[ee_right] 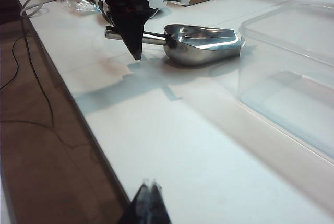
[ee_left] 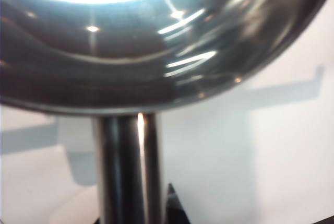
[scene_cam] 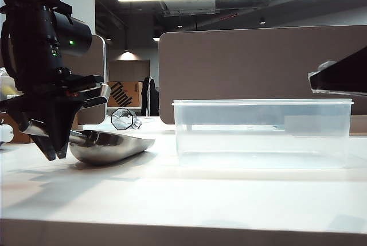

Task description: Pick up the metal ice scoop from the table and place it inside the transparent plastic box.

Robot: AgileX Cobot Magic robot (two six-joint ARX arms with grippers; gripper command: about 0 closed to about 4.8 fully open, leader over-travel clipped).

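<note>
My left gripper is down at the table on the left of the exterior view, its dark fingers straddling the straight tubular handle of the shiny silver steel ice scoop. From the right wrist view the fingers taper to a point over the handle just behind the bowl, and the left wrist view shows the handle running straight between them. The fingers are closing on the handle. I came in at the handle because it is the narrow part; the deep rounded bowl is too wide and slick to pinch.

The scoop lies on its back on the wide off-white matte table, bowl tip aimed at the large clear frosted rectangular plastic box, which stands near it on the right with nothing inside that I can see. That layout suits me: a short lift over the rim and the scoop can go in bowl first.

My right gripper hangs well back over the table's near edge, fingertips pressed together and empty, parked clear of the box so the left arm has room.

A faceted glass piece sits behind, out of the way.
</note>
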